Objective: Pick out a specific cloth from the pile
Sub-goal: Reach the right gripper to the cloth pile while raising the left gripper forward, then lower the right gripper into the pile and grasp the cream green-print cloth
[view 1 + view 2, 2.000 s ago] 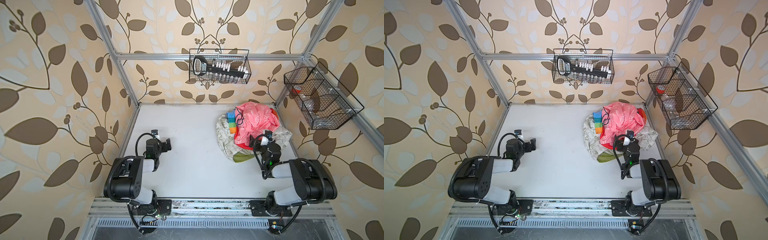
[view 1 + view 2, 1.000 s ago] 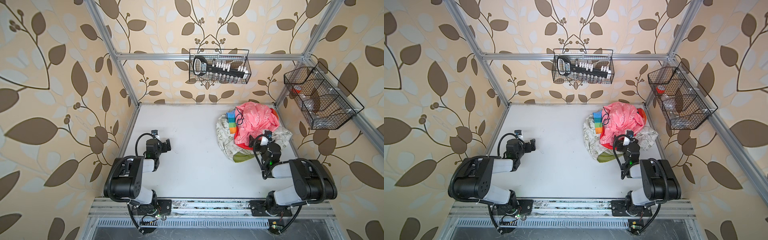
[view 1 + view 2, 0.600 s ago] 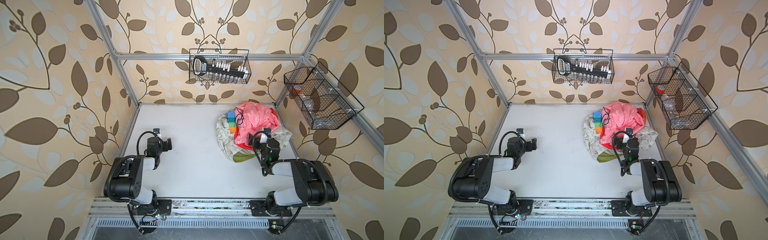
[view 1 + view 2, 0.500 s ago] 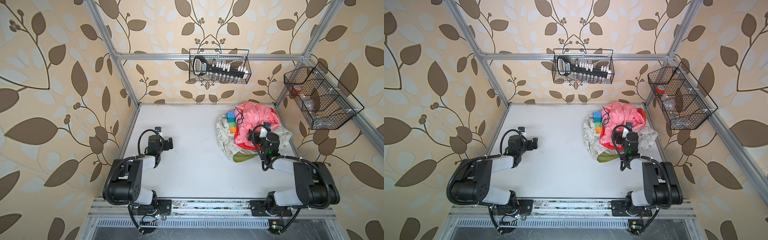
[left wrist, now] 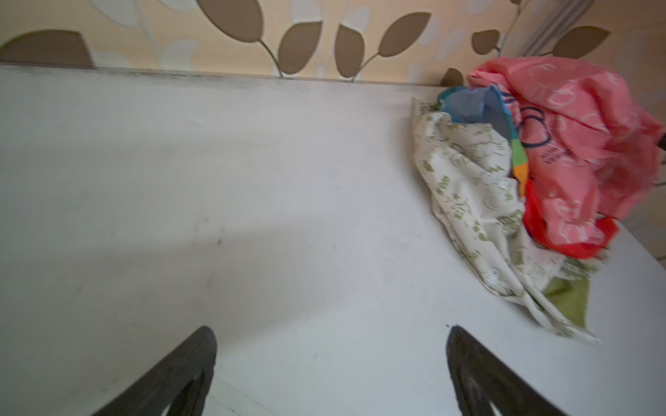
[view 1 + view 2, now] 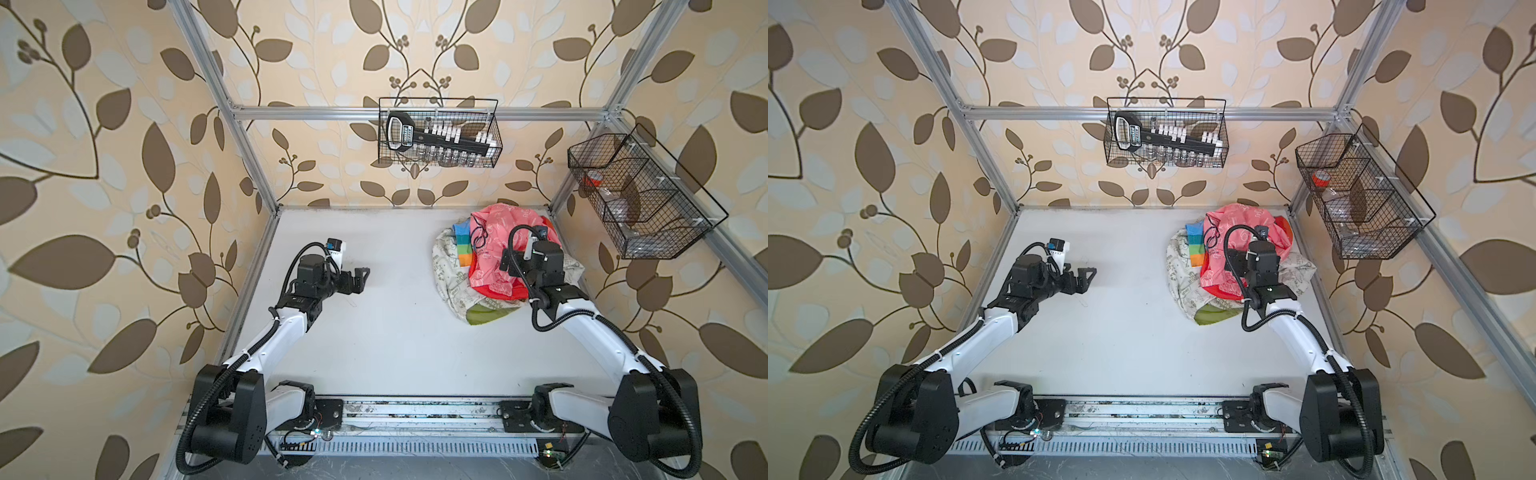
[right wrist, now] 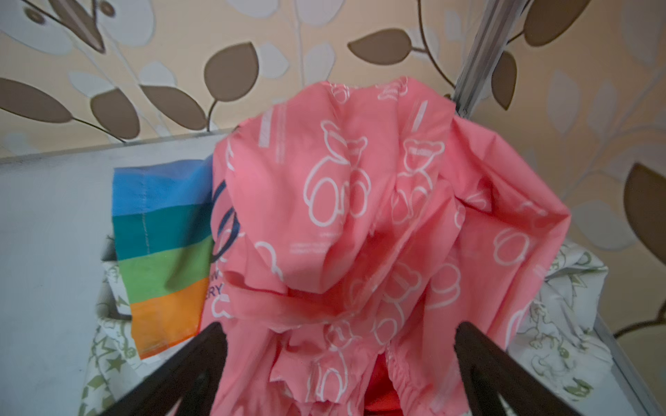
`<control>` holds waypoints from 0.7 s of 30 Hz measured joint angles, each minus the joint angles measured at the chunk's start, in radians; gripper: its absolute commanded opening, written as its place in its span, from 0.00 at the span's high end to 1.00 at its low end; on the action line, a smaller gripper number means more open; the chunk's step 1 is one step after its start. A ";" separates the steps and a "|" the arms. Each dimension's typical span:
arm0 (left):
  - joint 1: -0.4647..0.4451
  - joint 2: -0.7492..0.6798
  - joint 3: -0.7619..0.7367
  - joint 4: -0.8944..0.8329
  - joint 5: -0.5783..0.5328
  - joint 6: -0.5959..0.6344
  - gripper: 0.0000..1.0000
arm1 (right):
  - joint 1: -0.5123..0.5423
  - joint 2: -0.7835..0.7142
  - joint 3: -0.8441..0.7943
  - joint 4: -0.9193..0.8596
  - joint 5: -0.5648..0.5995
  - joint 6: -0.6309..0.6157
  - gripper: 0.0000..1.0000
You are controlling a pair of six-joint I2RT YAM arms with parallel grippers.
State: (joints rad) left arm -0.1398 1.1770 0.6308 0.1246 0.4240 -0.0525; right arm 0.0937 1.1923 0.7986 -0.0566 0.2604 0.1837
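I am hanging my right gripper [image 7: 340, 326] over the pile [image 6: 505, 232] in the table's [image 6: 374, 332] far right corner, jaws spread wide and grasping nothing. The pink cloth [image 7: 360, 216] is filling the space between them because it is draped over everything else. My left gripper [image 5: 331, 329] is hovering released over bare table, well apart from the pile and facing it.

The white-green cloth [image 5: 465, 187] is lying at the bottom, pinned under the pink cloth, the red cloth [image 5: 562, 245] and the rainbow-striped cloth [image 7: 162, 234] — so only its edges are showing. Its largest visible strip is spilling out on the pile's middle-of-table flank. As I judge it, that strip's long axis is running from the back wall toward my base, with the corner showing lime-green lining [image 6: 486, 313] pointing my way.
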 measured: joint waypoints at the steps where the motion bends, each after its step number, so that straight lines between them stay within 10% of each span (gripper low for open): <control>1: -0.006 0.000 0.000 -0.002 0.052 0.000 0.01 | 0.019 -0.010 0.017 -0.031 0.016 0.001 0.00; 12: -0.025 0.049 0.000 0.016 0.618 0.007 0.01 | 0.370 0.070 0.147 -0.255 0.056 -0.014 0.00; 21: -0.031 0.093 0.000 -0.013 0.719 0.040 0.01 | 0.443 0.317 0.182 -0.246 -0.108 -0.043 0.00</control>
State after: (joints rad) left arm -0.1711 1.2697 0.6308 0.1112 1.1427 -0.0120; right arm 0.5362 1.5093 0.9802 -0.3023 0.1528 0.1406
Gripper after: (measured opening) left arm 0.989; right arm 0.996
